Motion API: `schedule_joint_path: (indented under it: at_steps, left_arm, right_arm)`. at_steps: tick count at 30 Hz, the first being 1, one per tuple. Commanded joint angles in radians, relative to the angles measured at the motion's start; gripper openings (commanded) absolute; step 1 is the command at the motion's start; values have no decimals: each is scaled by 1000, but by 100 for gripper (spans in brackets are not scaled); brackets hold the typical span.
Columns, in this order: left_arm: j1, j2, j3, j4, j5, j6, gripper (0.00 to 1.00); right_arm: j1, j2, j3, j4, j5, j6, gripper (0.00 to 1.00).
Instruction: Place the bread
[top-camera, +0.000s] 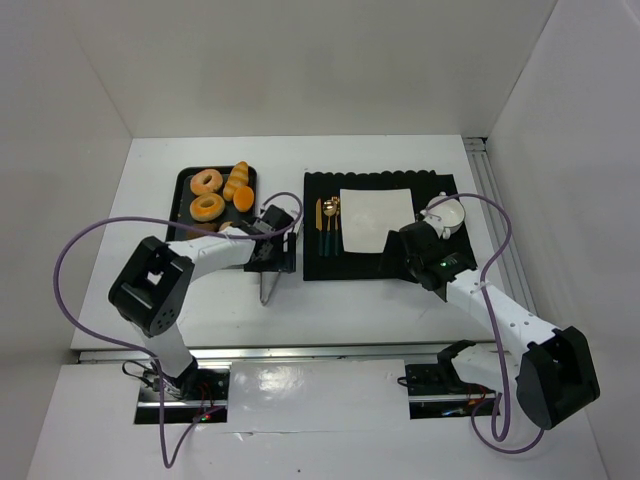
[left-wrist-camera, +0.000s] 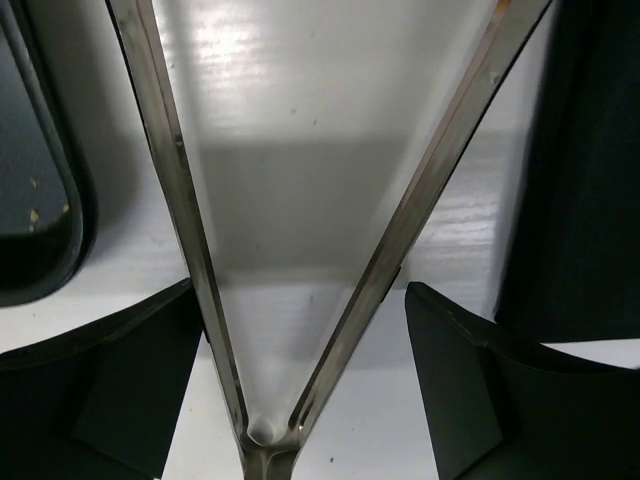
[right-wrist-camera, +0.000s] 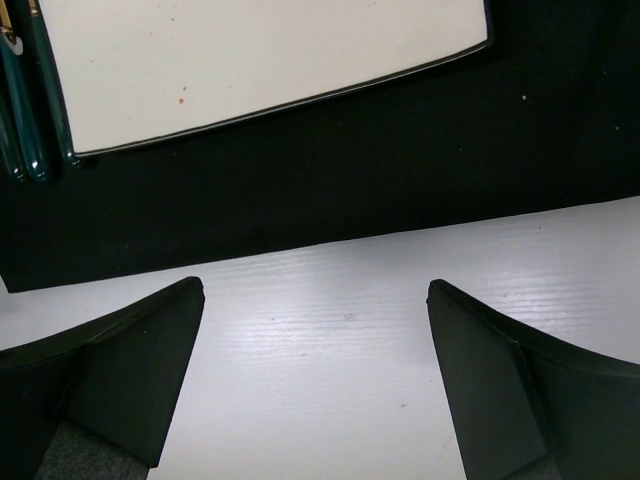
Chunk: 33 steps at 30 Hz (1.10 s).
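Observation:
The bread (top-camera: 207, 206), a roundish golden-brown bun, lies in the black tray (top-camera: 185, 195) at the back left, beside a ring doughnut (top-camera: 206, 181) and orange pastries (top-camera: 237, 181). My left gripper (top-camera: 272, 243) hovers just right of the tray. It is open, with its fingers (left-wrist-camera: 130, 380) on either side of metal tongs (left-wrist-camera: 262, 440) that lie in a V on the table; only the left finger stands close against a tong arm. My right gripper (right-wrist-camera: 315, 330) is open and empty over bare table at the near edge of the black mat (right-wrist-camera: 330, 190).
On the mat (top-camera: 425, 260) sit a white rectangular plate (top-camera: 375, 220), cutlery (top-camera: 330, 225) to its left and a white cup (top-camera: 445, 215) at its right. The tongs' hinge end (top-camera: 266, 296) points toward the near edge. White walls enclose the table.

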Motion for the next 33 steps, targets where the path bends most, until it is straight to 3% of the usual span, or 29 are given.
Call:
schedule_joint_path:
  at_steps: [1, 3, 11, 12, 15, 21, 23, 26, 31, 33]
  left_arm:
    - [0, 39, 48, 34, -18, 30, 93]
    - [0, 53, 48, 43, -8, 30, 89]
    - [0, -61, 71, 37, -26, 49, 46]
    - [0, -81, 71, 25, -26, 64, 35]
    - [0, -163, 127, -24, -15, 76, 24]
    - [0, -293, 242, -191, -35, 49, 24]
    - [0, -309, 287, -322, -66, 24, 25]
    - [0, -350, 305, -463, -101, -23, 31]
    - [-11, -457, 263, -529, -110, -111, 38]
    - [-22, -503, 252, -544, -122, -135, 48]
  right_arm:
    - [-8, -9, -1, 47, -10, -11, 100]
    - [-8, 2, -1, 47, -10, -11, 100]
    - [-8, 2, -1, 47, -10, -20, 100]
    - [-8, 2, -1, 47, -10, -20, 100]
    - [-8, 11, 8, 56, -20, -20, 100]
    - [-8, 20, 28, 56, -20, -20, 100]
    - [-8, 20, 37, 47, -20, -31, 100]
    - [-8, 29, 47, 47, -20, -31, 100]
    - [-8, 49, 47, 47, -29, -60, 100]
    - [-8, 58, 47, 47, -29, -60, 100]
